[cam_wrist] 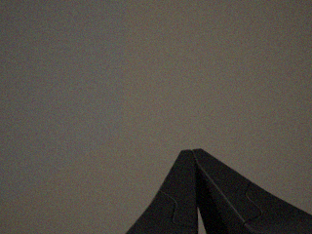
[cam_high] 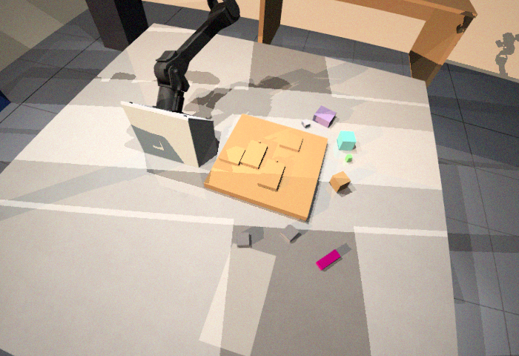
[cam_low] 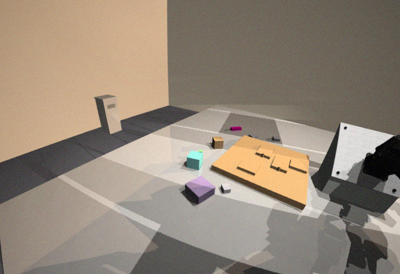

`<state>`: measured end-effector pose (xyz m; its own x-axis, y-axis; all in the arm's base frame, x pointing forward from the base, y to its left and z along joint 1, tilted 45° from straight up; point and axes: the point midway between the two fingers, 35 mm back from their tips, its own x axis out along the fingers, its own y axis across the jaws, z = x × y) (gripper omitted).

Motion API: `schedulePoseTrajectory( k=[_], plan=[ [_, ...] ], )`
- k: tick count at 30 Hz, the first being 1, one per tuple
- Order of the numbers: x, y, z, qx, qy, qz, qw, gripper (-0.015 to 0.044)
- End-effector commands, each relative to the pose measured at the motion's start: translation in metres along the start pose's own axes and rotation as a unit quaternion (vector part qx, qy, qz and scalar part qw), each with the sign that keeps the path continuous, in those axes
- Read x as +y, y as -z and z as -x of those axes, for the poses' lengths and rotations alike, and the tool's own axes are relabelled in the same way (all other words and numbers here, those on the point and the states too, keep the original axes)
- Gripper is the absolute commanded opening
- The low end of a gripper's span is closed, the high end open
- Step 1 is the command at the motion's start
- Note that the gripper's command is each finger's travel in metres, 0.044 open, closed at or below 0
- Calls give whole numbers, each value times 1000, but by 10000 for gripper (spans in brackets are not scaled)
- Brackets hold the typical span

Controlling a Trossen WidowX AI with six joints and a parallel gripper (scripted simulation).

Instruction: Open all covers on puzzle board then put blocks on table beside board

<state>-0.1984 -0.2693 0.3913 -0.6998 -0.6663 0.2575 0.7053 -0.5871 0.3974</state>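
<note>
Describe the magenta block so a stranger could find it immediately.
Start at the big orange puzzle board mid-table. Off its edge farthest from the arm lie two small grey pieces, then the magenta block beyond them, alone on the table. It is the only flat, elongated, bright pink piece; the other coloured blocks are cubes.

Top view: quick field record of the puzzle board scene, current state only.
board: orange puzzle board, four covers on top
blocks beside board: purple, cyan, brown, small green, small white
near front edge: two grey pieces, magenta bar
hand: shut, holding nothing, facing a plain wall
arm: raised behind its base, away from board
</note>
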Motion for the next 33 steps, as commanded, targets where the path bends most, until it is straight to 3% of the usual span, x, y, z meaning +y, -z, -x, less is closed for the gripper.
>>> schedulePoseTrajectory(
  k=[1, 33],
  plan=[
    [16, 19, 0, 33, -25, 10, 999, 0],
    [117, 128, 44, 233, -196, 56, 951, 0]
  ],
)
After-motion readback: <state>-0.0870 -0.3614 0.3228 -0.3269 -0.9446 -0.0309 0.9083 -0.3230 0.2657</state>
